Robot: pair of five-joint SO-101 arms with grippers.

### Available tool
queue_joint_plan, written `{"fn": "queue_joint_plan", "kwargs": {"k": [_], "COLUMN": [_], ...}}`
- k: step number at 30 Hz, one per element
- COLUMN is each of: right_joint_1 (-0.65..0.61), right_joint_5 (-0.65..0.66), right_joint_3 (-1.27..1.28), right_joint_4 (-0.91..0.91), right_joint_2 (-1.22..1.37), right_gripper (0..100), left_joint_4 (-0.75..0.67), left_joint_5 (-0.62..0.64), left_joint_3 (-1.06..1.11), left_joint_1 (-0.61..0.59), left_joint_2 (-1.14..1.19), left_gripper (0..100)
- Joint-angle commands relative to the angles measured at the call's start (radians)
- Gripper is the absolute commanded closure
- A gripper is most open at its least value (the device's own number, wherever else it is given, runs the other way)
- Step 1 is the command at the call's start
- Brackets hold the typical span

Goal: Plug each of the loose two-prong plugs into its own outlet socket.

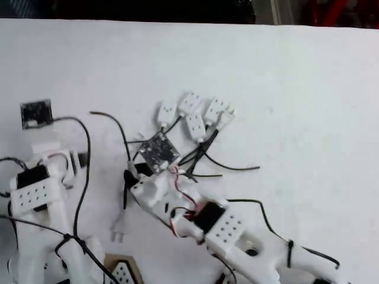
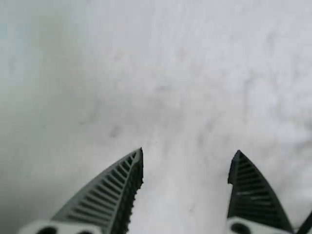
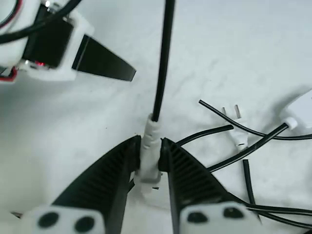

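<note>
- Right fingers clamp a white plug (black cord running off it) low at the worktop.
- Left fingers gape wide over the worktop, holding nothing.
- Second plug lies loose beside the right arm.
- Outlet sockets cluster farther back, apart from both plugs.

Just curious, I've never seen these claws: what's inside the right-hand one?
A white plug, its black cord trailing out, is pinched inside the right gripper. Its prongs are covered by the fingers.
</note>
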Motion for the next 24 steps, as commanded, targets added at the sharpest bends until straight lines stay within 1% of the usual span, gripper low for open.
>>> {"fn": "queue_joint_plan", "kwargs": {"k": [1,3,8,11,15,19,24], "right_joint_1": [-0.007,-0.007,-0.007,-0.004,-0.002,-0.001,-0.001], "right_joint_5": [0.003,0.003,0.003,0.003,0.003,0.005,0.005], "right_joint_3": [0.018,0.037,0.049,0.049,0.051,0.060,0.060], "right_joint_4": [0.001,-0.001,0.004,0.005,0.005,0.004,0.005], "right_joint_2": [-0.110,-0.139,-0.156,-0.156,-0.154,-0.154,-0.154], "right_gripper": [98.1,98.1,98.1,98.1,98.1,98.1,98.1], "left_joint_4": [0.092,0.147,0.270,0.325,0.361,0.414,0.462], "left_joint_5": [0.153,0.178,0.183,0.180,0.173,0.167,0.115], "left_joint_3": [-0.190,-0.255,-0.365,-0.391,-0.387,-0.384,-0.348], "left_joint_1": [0.107,0.153,0.292,0.361,0.426,0.470,0.561], "left_joint_2": [-0.033,-0.033,-0.033,-0.033,-0.047,-0.142,-0.320], "left_gripper": [72,72,72,72,72,72,72]}}
